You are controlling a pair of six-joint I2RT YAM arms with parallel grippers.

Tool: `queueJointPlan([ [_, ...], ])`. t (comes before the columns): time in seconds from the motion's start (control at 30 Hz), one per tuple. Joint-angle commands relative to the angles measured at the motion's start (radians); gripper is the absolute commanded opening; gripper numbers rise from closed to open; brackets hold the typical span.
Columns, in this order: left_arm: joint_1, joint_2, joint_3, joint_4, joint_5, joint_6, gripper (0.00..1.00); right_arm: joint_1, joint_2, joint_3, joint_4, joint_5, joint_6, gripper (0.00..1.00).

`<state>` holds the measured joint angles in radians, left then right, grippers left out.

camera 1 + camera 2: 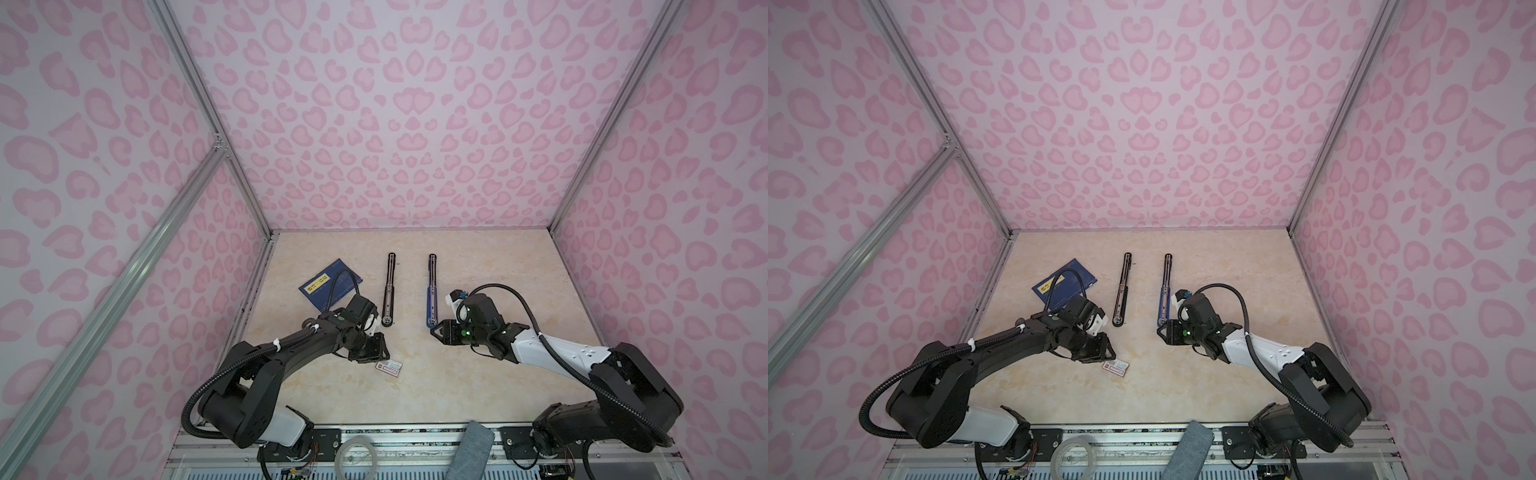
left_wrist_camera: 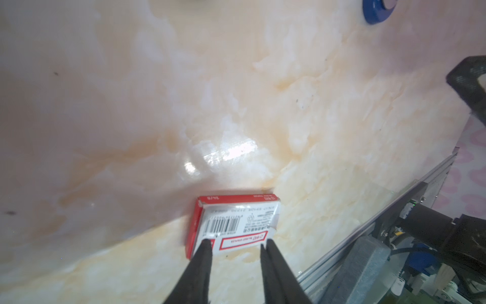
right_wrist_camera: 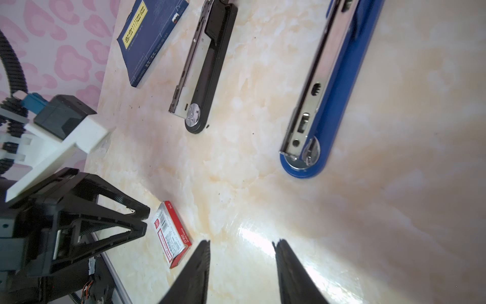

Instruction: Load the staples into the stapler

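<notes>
Staples do not show anywhere by themselves. I think they are inside the small red and white box (image 2: 236, 218). It lies flat on the worktop (image 1: 478, 374), near us and a bit left of the middle.

The left gripper (image 2: 236, 242) is right at the box, jaws apart, with the tips over one end of it. I cannot tell if they touch it. The gap looks smaller than the box, so the jaws could land on its top and not on its sides. Then the light box could slide away, flip over or get squashed. If it pops open, the staples could spill and the strips could snap into bits.

The right gripper (image 3: 242, 243) hangs by the near end of the blue stapler (image 3: 342, 105), jaws apart and empty. I think this is the one to fill. It lies opened out flat with its shiny metal track up. A black stapler (image 3: 210, 65) lies the same way to its left. A bump could knock either one crooked.
</notes>
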<state>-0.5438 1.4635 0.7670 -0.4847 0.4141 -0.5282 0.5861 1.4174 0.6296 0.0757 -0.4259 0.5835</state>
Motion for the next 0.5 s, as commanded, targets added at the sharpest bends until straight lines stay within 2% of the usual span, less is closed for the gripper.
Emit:
queueJointPlan([
  [0.0,0.002,0.017,0.008,-0.023,-0.038,0.01,0.43,0.0,0.005,-0.006,0.006,0.001,0.002,0.44],
  [0.1,0.002,0.047,0.005,-0.008,-0.033,0.014,0.46,0.0,0.0,-0.012,0.004,0.002,0.002,0.44],
  [0.27,-0.006,0.1,0.008,0.028,0.016,0.016,0.44,0.001,-0.008,-0.021,0.002,0.008,0.003,0.43],
  [0.37,-0.019,0.121,0.006,0.038,0.021,0.015,0.35,-0.001,-0.011,-0.022,0.001,0.01,0.004,0.43],
  [0.4,-0.022,0.127,0.005,0.04,0.021,0.014,0.27,-0.001,-0.011,-0.023,0.002,0.01,0.003,0.43],
  [0.47,-0.024,0.137,0.001,0.045,0.023,0.011,0.18,0.0,-0.011,-0.024,-0.001,0.01,0.003,0.43],
])
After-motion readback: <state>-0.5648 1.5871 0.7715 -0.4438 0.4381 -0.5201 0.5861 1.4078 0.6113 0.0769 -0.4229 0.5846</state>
